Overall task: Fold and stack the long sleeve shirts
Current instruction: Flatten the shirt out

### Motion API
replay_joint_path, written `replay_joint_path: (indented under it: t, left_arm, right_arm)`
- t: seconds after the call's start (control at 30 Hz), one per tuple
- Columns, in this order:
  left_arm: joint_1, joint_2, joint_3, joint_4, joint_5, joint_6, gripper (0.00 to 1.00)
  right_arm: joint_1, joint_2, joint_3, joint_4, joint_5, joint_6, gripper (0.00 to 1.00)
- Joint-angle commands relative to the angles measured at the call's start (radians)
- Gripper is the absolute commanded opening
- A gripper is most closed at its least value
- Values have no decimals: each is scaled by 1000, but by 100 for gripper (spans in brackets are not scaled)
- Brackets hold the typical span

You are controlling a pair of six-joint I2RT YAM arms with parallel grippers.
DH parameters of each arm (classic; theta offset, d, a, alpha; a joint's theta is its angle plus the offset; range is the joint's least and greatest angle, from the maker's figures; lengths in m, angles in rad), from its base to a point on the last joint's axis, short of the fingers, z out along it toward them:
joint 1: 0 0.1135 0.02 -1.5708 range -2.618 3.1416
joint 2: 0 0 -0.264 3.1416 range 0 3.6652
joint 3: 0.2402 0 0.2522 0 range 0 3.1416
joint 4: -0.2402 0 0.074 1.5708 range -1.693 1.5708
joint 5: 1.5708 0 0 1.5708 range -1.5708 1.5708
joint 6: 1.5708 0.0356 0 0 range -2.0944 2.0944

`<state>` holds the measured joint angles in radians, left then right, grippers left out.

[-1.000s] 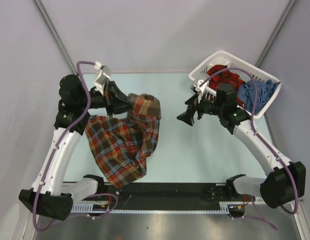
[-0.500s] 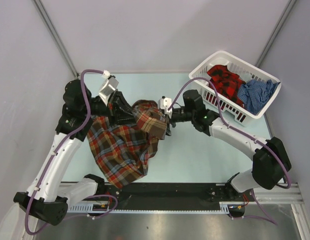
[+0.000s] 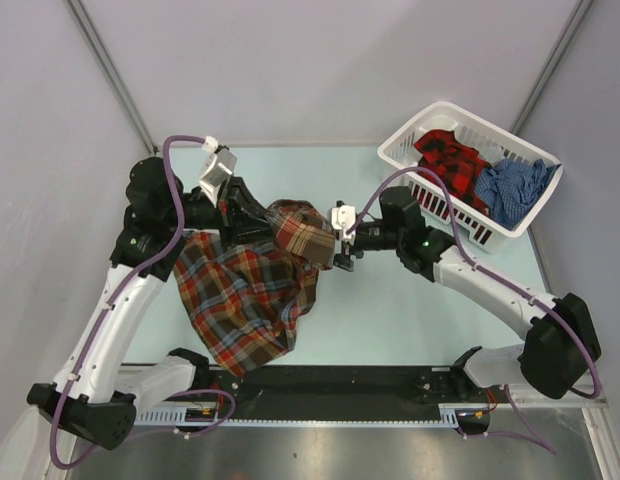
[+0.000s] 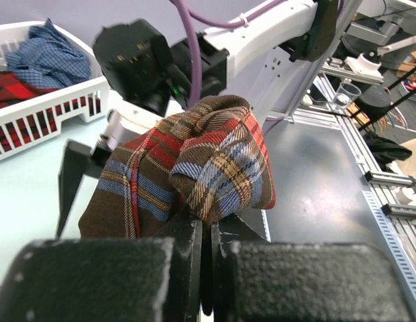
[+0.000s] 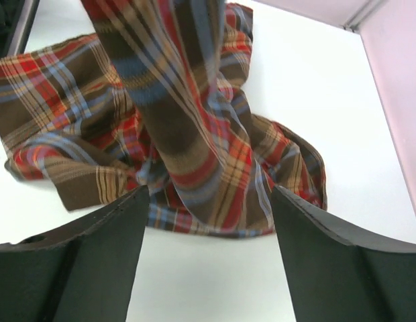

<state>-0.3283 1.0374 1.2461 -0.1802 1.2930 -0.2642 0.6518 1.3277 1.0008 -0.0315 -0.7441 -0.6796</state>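
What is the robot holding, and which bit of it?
The left tool pinches a bunched fold of the brown plaid shirt. The right tool is open, holding nothing.

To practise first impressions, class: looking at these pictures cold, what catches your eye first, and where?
The brown plaid shirt dominates: spread on the left of the table, one bunch lifted in the shut left gripper, with the open right gripper at that bunch. At the far right corner, a white basket holds a red-and-black shirt and a blue checked shirt.
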Motion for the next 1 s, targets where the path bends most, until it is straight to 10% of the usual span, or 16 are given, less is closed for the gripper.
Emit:
replay_joint_path:
  t: [0.0, 0.43, 0.63, 0.83, 0.97]
  left_arm:
    - [12, -2, 46, 80, -20, -40, 0]
    - [58, -14, 10, 228, -63, -170, 0]
    - [72, -34, -20, 235, -98, -191, 0]
    - [161, -63, -79, 278, -156, -256, 0]
    - [291, -83, -106, 302, -280, -308, 0]
  right_arm:
    - [35, 37, -4, 122, 87, 31, 76]
    - [86, 100, -171, 534, 369, 84, 67]
    - [88, 145, -160, 709, 489, 158, 47]
    - [85, 104, -153, 711, 464, 193, 2]
    - [16, 44, -133, 560, 332, 204, 0]
